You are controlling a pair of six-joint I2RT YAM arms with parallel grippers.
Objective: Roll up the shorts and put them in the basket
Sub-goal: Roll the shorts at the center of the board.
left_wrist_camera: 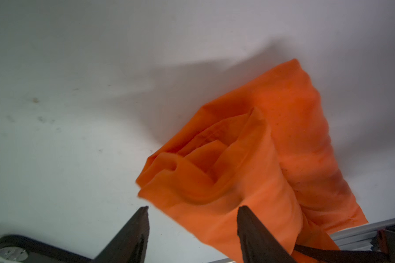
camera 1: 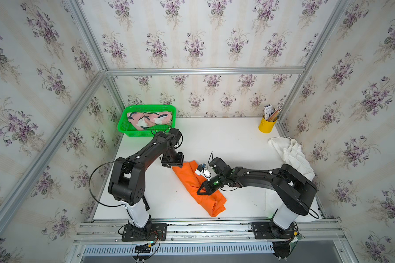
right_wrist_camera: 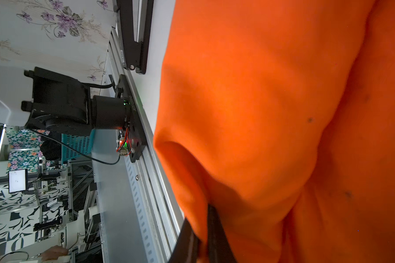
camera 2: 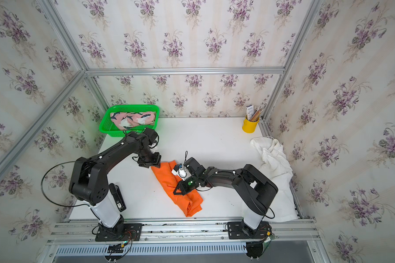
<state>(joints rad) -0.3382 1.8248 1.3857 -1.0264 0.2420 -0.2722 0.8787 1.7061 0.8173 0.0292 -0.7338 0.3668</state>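
The orange shorts point(camera 1: 187, 180) point(camera 2: 167, 182) lie mid-table as a long folded strip, slanting from far left to near right. My left gripper point(camera 1: 172, 165) point(left_wrist_camera: 193, 209) hangs open over the strip's far end. One finger is above the orange cloth point(left_wrist_camera: 283, 136) and the other above bare table. My right gripper point(camera 1: 197, 193) point(right_wrist_camera: 201, 218) is shut on a raised fold of the orange shorts point(right_wrist_camera: 260, 91) near the strip's middle. The pink printed shorts point(camera 1: 149, 119) lie in the green basket point(camera 1: 123, 127). The white shorts point(camera 1: 292, 157) are heaped at the table's right edge.
A yellow cup of pencils point(camera 1: 267, 124) stands at the back right corner of the white table point(camera 1: 226, 141). A black bar-shaped device point(camera 2: 118, 198) lies beside the left arm's base. Aluminium rails run along the front edge point(camera 1: 203, 224).
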